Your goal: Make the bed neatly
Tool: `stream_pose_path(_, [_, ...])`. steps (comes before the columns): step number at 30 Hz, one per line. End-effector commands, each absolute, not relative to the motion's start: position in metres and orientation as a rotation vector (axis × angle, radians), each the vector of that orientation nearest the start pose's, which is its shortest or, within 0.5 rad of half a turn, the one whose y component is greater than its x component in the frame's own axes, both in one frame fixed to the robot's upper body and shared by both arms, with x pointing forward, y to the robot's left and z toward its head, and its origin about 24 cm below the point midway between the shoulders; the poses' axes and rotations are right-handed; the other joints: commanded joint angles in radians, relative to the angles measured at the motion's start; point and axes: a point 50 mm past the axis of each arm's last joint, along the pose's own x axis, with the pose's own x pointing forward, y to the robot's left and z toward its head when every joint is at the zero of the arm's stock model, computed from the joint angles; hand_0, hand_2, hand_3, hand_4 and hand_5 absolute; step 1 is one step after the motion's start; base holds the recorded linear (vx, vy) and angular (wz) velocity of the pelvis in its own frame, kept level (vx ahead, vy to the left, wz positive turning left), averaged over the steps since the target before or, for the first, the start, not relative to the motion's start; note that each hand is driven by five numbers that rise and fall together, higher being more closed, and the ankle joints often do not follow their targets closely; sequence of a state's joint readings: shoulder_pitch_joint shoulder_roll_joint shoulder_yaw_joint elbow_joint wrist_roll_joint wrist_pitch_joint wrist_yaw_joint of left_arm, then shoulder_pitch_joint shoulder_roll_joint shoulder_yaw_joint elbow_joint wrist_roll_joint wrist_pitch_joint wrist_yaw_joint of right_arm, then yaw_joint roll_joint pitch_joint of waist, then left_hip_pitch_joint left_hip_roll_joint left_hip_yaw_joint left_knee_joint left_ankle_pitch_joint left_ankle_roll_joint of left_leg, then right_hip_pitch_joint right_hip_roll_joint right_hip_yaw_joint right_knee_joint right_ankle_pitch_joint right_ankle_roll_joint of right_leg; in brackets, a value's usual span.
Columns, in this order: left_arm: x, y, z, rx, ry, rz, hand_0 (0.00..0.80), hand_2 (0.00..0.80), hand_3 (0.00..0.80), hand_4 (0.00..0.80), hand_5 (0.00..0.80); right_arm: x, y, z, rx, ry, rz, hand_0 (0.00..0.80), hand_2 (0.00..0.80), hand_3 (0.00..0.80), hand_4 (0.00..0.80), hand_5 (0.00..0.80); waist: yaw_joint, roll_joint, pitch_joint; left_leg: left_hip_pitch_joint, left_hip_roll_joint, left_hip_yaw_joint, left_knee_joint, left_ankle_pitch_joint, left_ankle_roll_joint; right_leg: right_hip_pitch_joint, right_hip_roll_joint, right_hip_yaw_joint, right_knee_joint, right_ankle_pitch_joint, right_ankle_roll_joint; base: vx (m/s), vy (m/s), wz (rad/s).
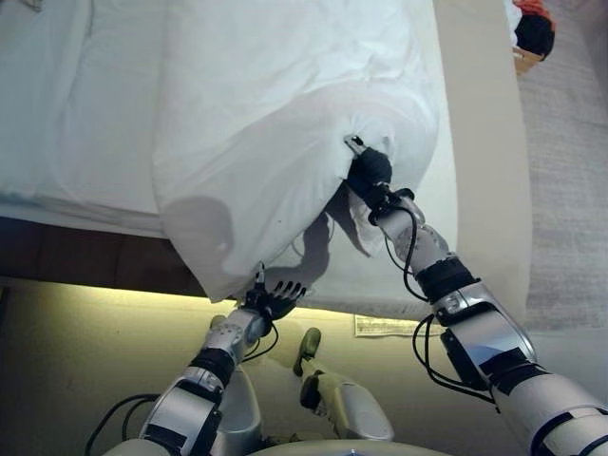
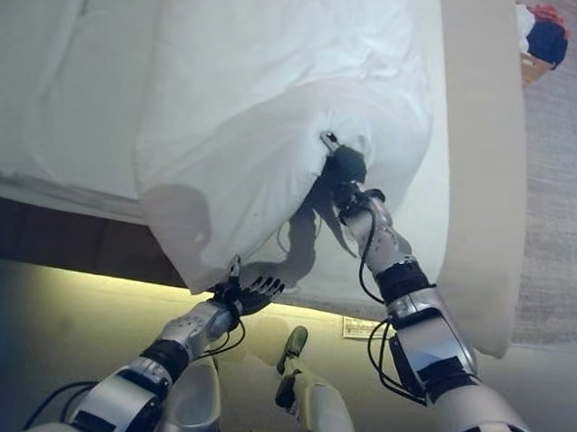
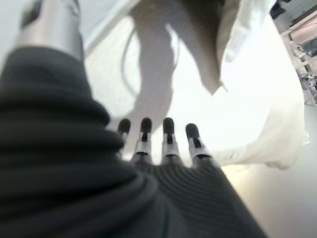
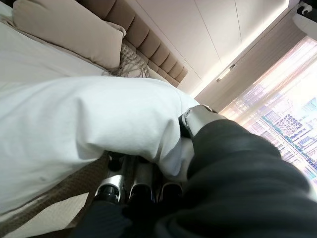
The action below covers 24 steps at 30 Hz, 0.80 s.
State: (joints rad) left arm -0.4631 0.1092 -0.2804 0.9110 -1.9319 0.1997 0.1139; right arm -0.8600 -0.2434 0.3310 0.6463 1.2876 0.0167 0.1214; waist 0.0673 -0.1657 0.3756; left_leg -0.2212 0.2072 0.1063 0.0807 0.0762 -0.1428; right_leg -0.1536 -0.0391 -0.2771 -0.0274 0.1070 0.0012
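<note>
A white duvet [image 1: 275, 104] lies bunched on the bed's white sheet [image 1: 57, 114], and one corner hangs over the near edge. My right hand [image 1: 369, 173] is shut on a fold of the duvet near that edge. In the right wrist view its fingers [image 4: 138, 181] curl under the cloth [image 4: 74, 124] and the thumb presses on top. My left hand [image 1: 275, 299] is open just right of the hanging corner. Its fingers [image 3: 166, 144] are straight and hold nothing.
The beige mattress side [image 1: 484, 190] runs along the right, with a white label [image 1: 385, 326] at the near edge. A dark bed frame [image 1: 76, 252] shows at the left. Grey carpet [image 1: 570, 190] and red and dark items [image 1: 532, 33] lie at the far right. A beige pillow [image 4: 69, 29] leans on the padded headboard [image 4: 148, 44].
</note>
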Motion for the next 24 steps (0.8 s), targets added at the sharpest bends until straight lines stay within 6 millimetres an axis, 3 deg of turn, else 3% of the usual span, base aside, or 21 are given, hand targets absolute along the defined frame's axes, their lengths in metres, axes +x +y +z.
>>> stream_pose_path(1, [0.32,0.062,-0.004,-1.641,0.674,0.007,0.0,0.0,0.0,0.0,0.0,0.366,-0.062,0.226,0.852,-0.239,0.72,0.8,0.8,0.8,0.8,0.8,-0.037,0.001,-0.034,-0.03,0.035,0.021,0.048,-0.051,0.015,-0.034,-0.091,0.062,0.103,-0.071,0.106,-0.042,0.052,-0.14])
stream_pose_path(9, [0.365,0.089,0.056,-1.726,0.308,-0.033,0.0,0.0,0.0,0.0,0.0,0.342,-0.049,0.204,0.835,-0.149,0.798,0.8,0.8,0.8,0.8,0.8,-0.099,-0.003,-0.033,-0.045,0.033,0.029,0.079,-0.061,0.007,-0.058,-0.089,0.095,0.125,-0.088,0.098,-0.006,0.043,-0.12])
stream_pose_path(16, [0.382,0.131,0.091,-1.772,-0.005,0.022,0.0,0.0,0.0,0.0,0.0,0.327,-0.054,0.179,0.825,-0.105,0.809,0.8,0.8,0.8,0.8,0.8,-0.112,-0.026,-0.043,-0.037,0.035,0.028,0.071,-0.068,0.002,-0.056,-0.083,0.091,0.129,-0.101,0.096,0.006,0.002,-0.02])
stream_pose_path(20, [0.382,0.158,0.099,-1.784,-0.138,0.142,0.0,0.0,0.0,0.0,0.0,0.324,-0.062,0.169,0.837,-0.097,0.779,0.8,0.8,0.8,0.8,0.8,-0.104,-0.044,-0.051,-0.033,0.038,0.02,0.07,-0.076,-0.001,-0.045,-0.078,0.078,0.124,-0.107,0.096,0.027,-0.063,0.02])
stream_pose_path(24, [0.376,0.177,0.091,-1.788,-0.205,0.257,0.0,0.0,0.0,0.0,0.0,0.324,-0.067,0.159,0.858,-0.087,0.731,0.8,0.8,0.8,0.8,0.8,-0.09,-0.055,-0.058,-0.019,0.038,0.01,0.058,-0.083,0.001,-0.025,-0.074,0.067,0.111,-0.108,0.098,0.029,-0.042,0.06])
